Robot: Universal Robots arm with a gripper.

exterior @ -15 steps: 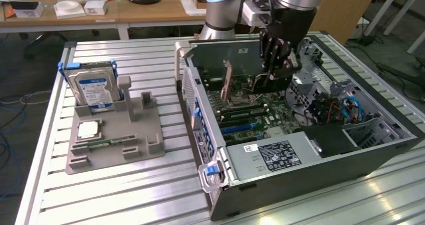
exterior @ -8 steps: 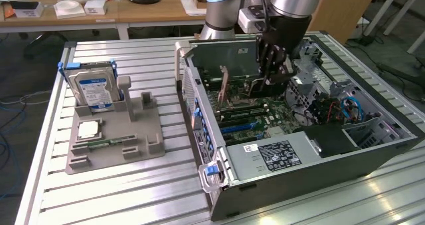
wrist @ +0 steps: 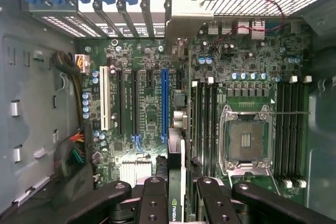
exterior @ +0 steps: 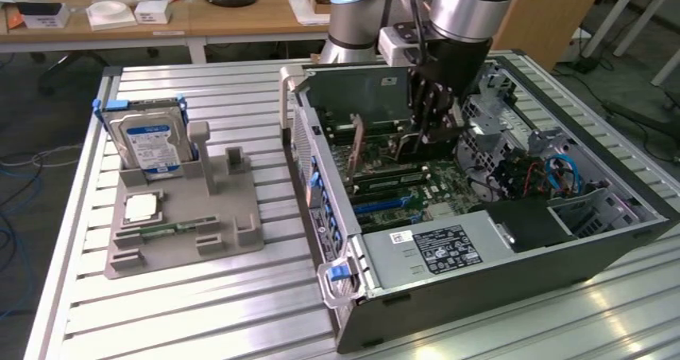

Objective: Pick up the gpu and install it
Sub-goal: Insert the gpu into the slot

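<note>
The slatted aluminium table point(exterior: 212, 296) carries an open computer case point(exterior: 499, 288) lying on its side at about three o'clock in the exterior view. A grey parts holder point(exterior: 228, 232) sits at nine o'clock, with a blue-labelled hard drive point(exterior: 149, 141) standing in it. The arm point(exterior: 467, 9) comes in from twelve o'clock and reaches down into the case, its gripper point(exterior: 435, 129) low over the motherboard point(wrist: 152, 119).

In the wrist view the gripper point(wrist: 181, 195) is narrowed onto the gpu point(wrist: 176, 166), pinching the card by its two faces. The card is seen edge-on, with a green logo between the finger links. It hangs above the board, not yet seated. Its line runs just beside the long blue expansion slot point(wrist: 164, 103), between that slot and the memory slots next to the CPU socket point(wrist: 247, 142). Whether it is squarely over a slot I cannot tell.

The step in hand looks like alignment for insertion. To do it well, the card should stay upright and parallel to the slot, with its bracket end towards the rear openings. Any sideways offset is best corrected while the card is clear of the board. The push should be straight and even, because a tilted card could jam or scrape nearby capacitors.
</note>
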